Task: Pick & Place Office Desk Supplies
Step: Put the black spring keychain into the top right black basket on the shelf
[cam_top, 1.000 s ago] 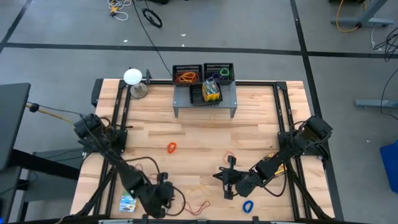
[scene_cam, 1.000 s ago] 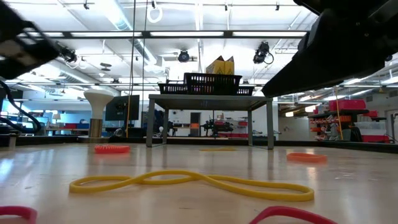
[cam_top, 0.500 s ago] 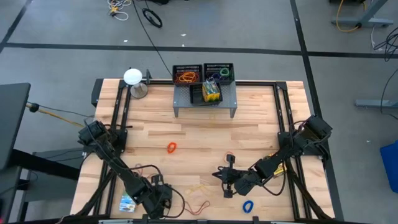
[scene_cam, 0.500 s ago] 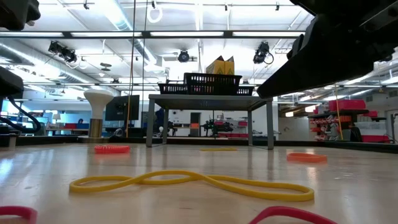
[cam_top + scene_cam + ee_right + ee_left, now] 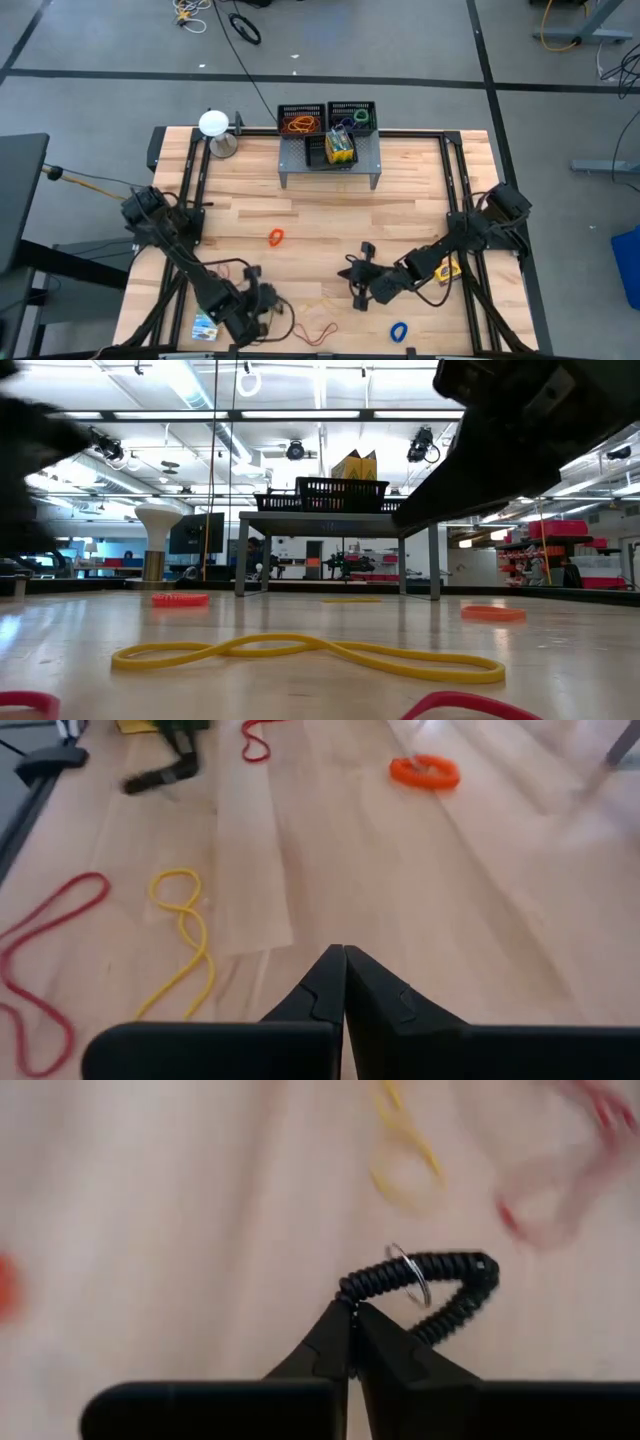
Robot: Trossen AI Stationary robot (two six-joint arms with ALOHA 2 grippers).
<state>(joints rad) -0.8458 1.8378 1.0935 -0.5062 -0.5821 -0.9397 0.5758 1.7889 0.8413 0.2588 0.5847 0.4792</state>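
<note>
the left gripper (image 5: 350, 1312) is clenched on a black coil band (image 5: 440, 1285) near the table's front edge (image 5: 300, 348). the right gripper (image 5: 344, 958) is closed, empty, over bare wood mid-table.

On the bench (image 5: 400, 190), the shelf (image 5: 365, 160) with mesh trays (image 5: 327, 117) sits at twelve o'clock, an orange band (image 5: 276, 237) near centre.

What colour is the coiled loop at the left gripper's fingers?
Black coil, clearest in the left wrist view.

Three mesh trays (image 5: 327, 119) (two side by side, one in front), two grippers (image 5: 262, 303)
</note>
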